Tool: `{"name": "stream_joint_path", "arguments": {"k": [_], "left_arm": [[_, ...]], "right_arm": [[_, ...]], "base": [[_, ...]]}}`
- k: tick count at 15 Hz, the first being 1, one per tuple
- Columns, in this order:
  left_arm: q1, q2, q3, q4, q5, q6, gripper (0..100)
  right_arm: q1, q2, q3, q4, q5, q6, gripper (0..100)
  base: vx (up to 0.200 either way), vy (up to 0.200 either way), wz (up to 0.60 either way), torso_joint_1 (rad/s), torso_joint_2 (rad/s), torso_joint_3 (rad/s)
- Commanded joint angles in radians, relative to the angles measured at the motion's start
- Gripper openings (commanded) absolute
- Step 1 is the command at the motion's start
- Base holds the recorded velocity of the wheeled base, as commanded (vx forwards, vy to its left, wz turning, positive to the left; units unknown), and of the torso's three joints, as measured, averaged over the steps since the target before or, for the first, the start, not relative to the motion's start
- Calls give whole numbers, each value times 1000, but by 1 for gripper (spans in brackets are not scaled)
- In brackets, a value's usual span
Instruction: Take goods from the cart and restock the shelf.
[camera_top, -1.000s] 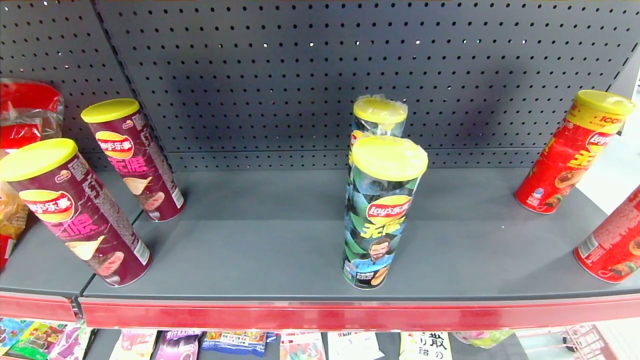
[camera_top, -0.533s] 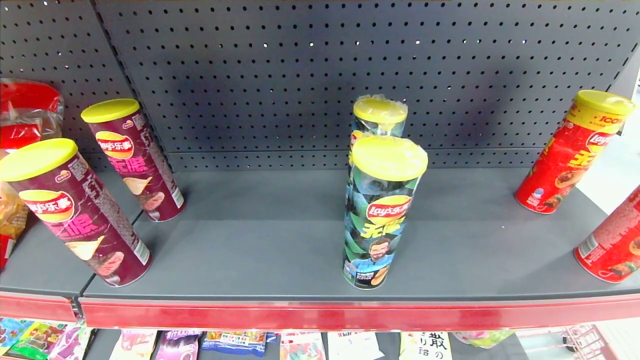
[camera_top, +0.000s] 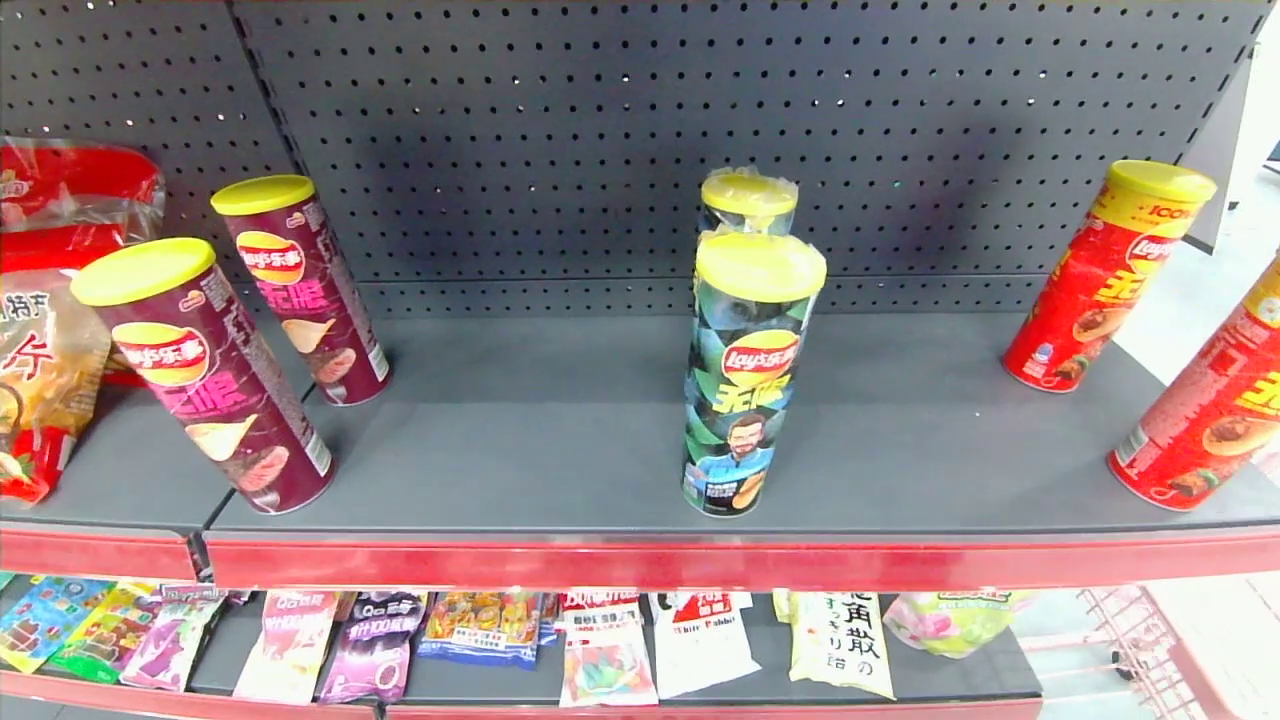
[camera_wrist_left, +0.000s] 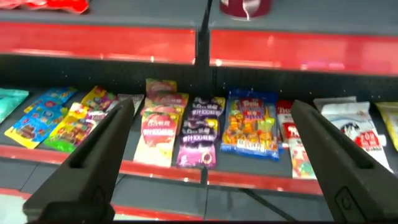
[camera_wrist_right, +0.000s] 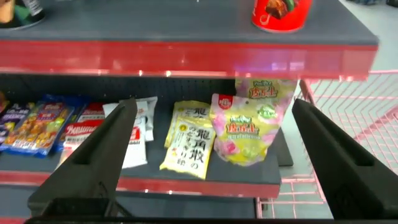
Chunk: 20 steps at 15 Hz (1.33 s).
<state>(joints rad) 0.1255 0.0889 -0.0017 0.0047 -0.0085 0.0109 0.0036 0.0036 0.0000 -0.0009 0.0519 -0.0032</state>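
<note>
The two purple cans (camera_top: 215, 380) each have a round red and yellow logo with white letters on it, and big pink characters under it. The green and black can (camera_top: 745, 380) has the same kind of logo, with yellow characters below. The red cans (camera_top: 1100, 280) show yellow characters too. On the lower shelf (camera_top: 990, 678), a pale pouch (camera_top: 840, 640) has black characters running down it.

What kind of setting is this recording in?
Probably a shop aisle: a pegboard-backed shelf holding upright crisp canisters, snack packets underneath, a pink wire cart beside it.
</note>
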Motion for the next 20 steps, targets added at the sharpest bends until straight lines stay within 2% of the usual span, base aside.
{"name": "stream_joint_path", "arguments": {"k": [1, 3, 6, 20], "left_arm": [[0, 5, 0, 0, -1, 0, 100], [0, 5, 0, 0, -1, 0, 100], [0, 5, 0, 0, -1, 1, 100], [0, 5, 0, 0, -1, -5, 100]], "right_arm": [[-1, -1, 0, -1, 0, 0, 100], [-1, -1, 0, -2, 0, -3, 100], [-1, -1, 0, -2, 0, -3, 100], [-1, -1, 0, -1, -3, 0, 100]], "base": [[0, 0, 0, 0, 0, 0], [0, 0, 0, 0, 0, 0], [0, -200, 0, 6, -2, 2], [0, 0, 0, 0, 0, 0]]}}
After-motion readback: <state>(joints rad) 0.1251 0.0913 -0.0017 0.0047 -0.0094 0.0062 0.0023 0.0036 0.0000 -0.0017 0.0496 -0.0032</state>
